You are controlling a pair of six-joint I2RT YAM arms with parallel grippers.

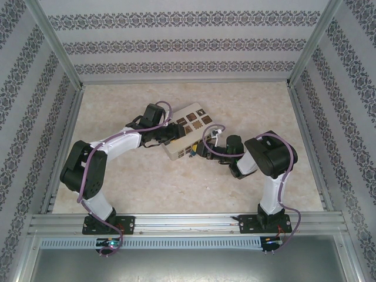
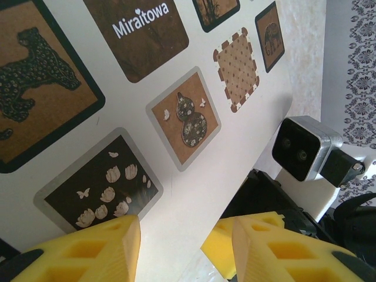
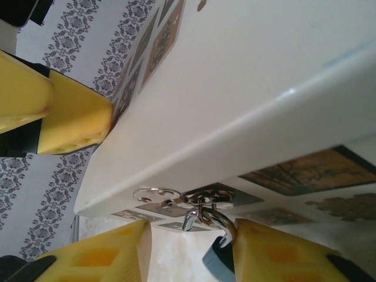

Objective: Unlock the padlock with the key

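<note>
Left arm (image 1: pixel 82 170): base at near edge, elbow folded out to the left, forearm reaching in toward table centre; left gripper (image 2: pixel 185 228) pointing right, yellow fingers (image 2: pixel 94 249) part-way apart, grip unclear; right arm (image 1: pixel 273 155): rising from its base, elbow high, forearm turned left and low; right gripper (image 3: pixel 192 230), fingers standing clearly apart; the two grippers face each other, near; right wrist camera (image 2: pixel 305 147) close to the left fingers.
</note>
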